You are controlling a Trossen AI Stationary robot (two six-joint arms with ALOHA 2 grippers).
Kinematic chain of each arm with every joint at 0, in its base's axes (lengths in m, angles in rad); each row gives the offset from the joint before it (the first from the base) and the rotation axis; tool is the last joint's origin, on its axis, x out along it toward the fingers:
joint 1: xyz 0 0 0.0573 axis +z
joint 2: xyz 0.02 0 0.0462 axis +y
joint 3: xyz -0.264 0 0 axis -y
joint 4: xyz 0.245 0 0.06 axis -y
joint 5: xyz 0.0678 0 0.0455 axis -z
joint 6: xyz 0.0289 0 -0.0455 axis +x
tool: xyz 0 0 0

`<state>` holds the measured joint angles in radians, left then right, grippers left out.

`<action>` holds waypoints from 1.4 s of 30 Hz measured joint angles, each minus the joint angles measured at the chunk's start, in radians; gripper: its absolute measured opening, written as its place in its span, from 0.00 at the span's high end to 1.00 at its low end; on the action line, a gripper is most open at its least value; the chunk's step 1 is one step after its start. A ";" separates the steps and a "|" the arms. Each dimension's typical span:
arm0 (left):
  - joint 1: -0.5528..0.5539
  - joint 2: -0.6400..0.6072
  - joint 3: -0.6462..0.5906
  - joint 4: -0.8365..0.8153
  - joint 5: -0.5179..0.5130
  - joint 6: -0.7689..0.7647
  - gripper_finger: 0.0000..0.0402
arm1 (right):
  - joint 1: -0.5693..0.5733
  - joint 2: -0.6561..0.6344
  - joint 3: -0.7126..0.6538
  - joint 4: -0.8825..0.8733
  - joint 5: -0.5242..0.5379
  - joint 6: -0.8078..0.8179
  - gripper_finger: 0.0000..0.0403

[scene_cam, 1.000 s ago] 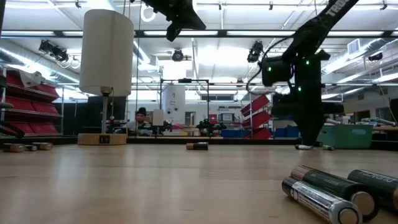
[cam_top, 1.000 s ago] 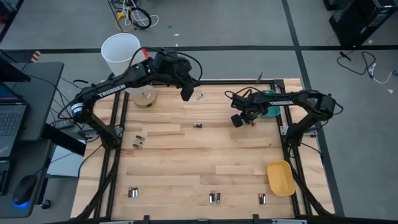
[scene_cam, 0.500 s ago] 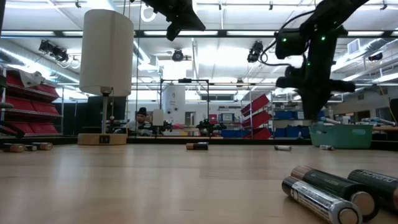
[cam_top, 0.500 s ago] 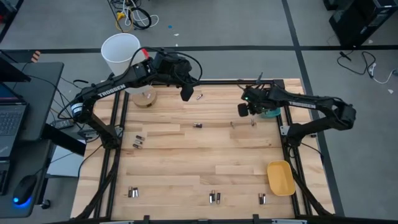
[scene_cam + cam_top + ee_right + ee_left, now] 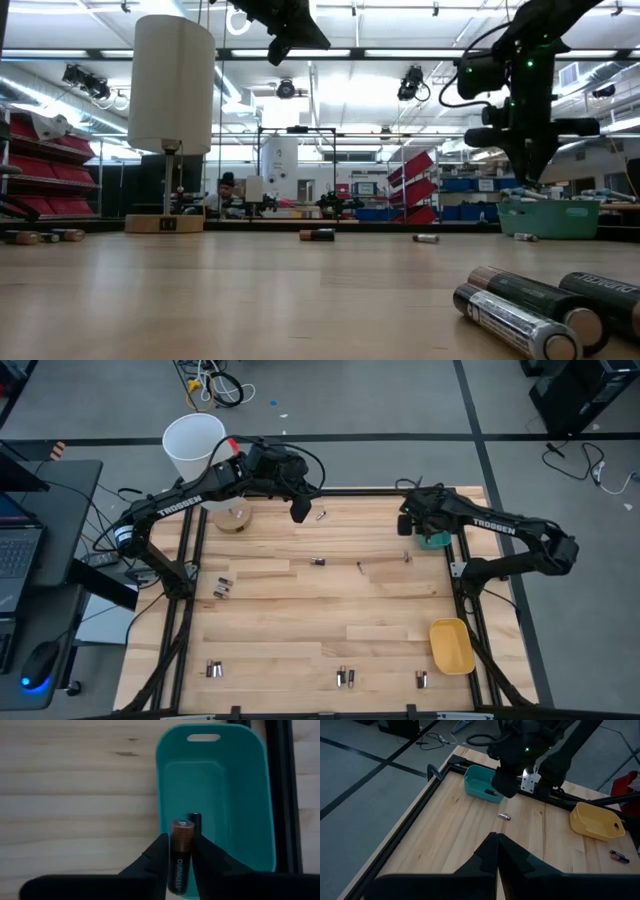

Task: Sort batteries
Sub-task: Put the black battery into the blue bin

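My right gripper (image 5: pixel 408 527) hangs above the teal tray (image 5: pixel 220 795) at the table's far right, shut on a black-and-copper battery (image 5: pixel 181 855). One dark battery (image 5: pixel 195 821) lies inside that tray. My left gripper (image 5: pixel 299 512) hovers high over the far middle of the table, shut and empty, its fingers together (image 5: pixel 496 851). Loose batteries lie on the wood: one near my left gripper (image 5: pixel 320 515), some mid-table (image 5: pixel 316 561) (image 5: pixel 359 567) (image 5: pixel 406 557), three at the left (image 5: pixel 221 588), and several along the near edge (image 5: pixel 344 678). My right gripper pinches the battery between its two fingers (image 5: pixel 160 852), which lie on either side of its black body (image 5: pixel 180 870). The copper end (image 5: pixel 182 832) sticks out past the fingertips. The battery is lifted clear, above the teal tray.
A yellow tray (image 5: pixel 451 645) sits near the right near corner. A white cup (image 5: pixel 195 445) stands on a post with a wooden base (image 5: pixel 236 518) at the far left. Black frame rails (image 5: pixel 468 575) run along the table's edges. A laptop (image 5: pixel 18 550) sits off the left side.
My right gripper has risen from the table and moved toward the far right edge, until it is over the teal tray, carrying the battery. A small battery mid-table has rolled a little toward the left.
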<state>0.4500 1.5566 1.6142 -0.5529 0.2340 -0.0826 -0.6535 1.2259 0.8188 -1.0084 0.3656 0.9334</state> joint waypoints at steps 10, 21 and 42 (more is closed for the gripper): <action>0.000 0.000 0.000 -0.003 0.000 0.000 0.96 | -0.034 0.000 0.000 0.044 -0.047 -0.056 0.66; 0.008 0.000 0.000 0.010 -0.031 0.025 0.96 | 0.218 0.125 0.002 0.746 -0.479 -0.190 0.70; 0.008 0.000 0.000 -0.001 -0.031 0.019 0.96 | 0.415 0.504 0.076 0.898 -0.670 -0.120 0.88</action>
<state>0.4583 1.5566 1.6146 -0.5537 0.2031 -0.0639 -0.2385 1.7296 0.8947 -0.1106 -0.3042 0.8133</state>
